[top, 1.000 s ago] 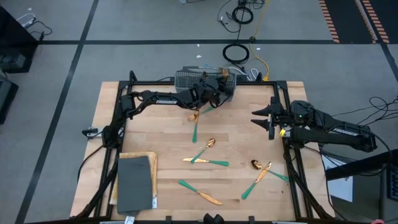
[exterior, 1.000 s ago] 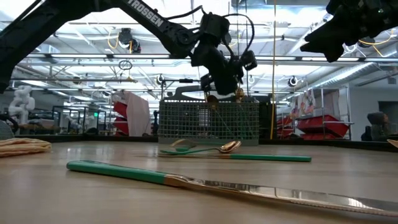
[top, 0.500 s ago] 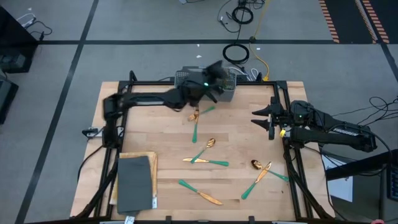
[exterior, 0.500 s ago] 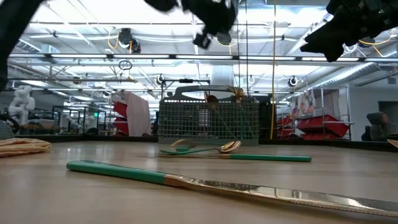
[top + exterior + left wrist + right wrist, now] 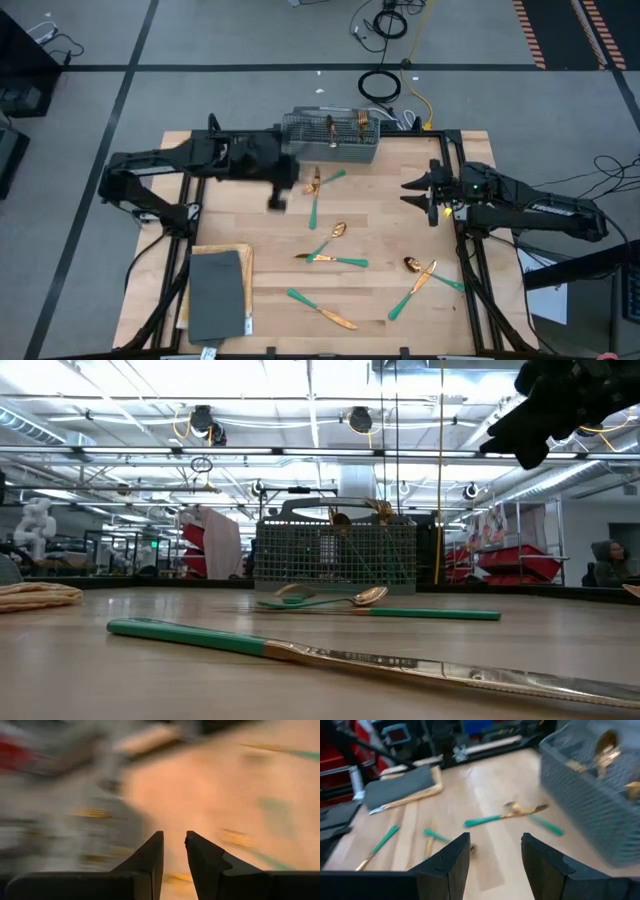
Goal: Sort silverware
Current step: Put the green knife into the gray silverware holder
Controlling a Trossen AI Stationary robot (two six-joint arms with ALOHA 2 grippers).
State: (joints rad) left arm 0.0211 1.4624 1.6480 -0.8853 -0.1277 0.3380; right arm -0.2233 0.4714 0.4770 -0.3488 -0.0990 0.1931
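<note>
Loose silverware lies flat on the wooden table: a crossed pair near the grey wire basket, two pieces mid-table, a knife near the front, and a spoon and knife at the right. Gold heads stand up out of the basket. My left gripper hovers left of the basket, slightly open and empty. My right gripper hangs open and empty over the table's right side.
A grey slab on a tan cloth fills the near left corner. The knife lies across the foreground of the low view, with a spoon behind it. Bare wood shows between the scattered pieces.
My left gripper was at the basket's top with gold pieces at its fingers. It rose clear, then swung back toward the table's left and near side, empty. The gold pieces now stand in the basket. My right gripper has barely moved.
</note>
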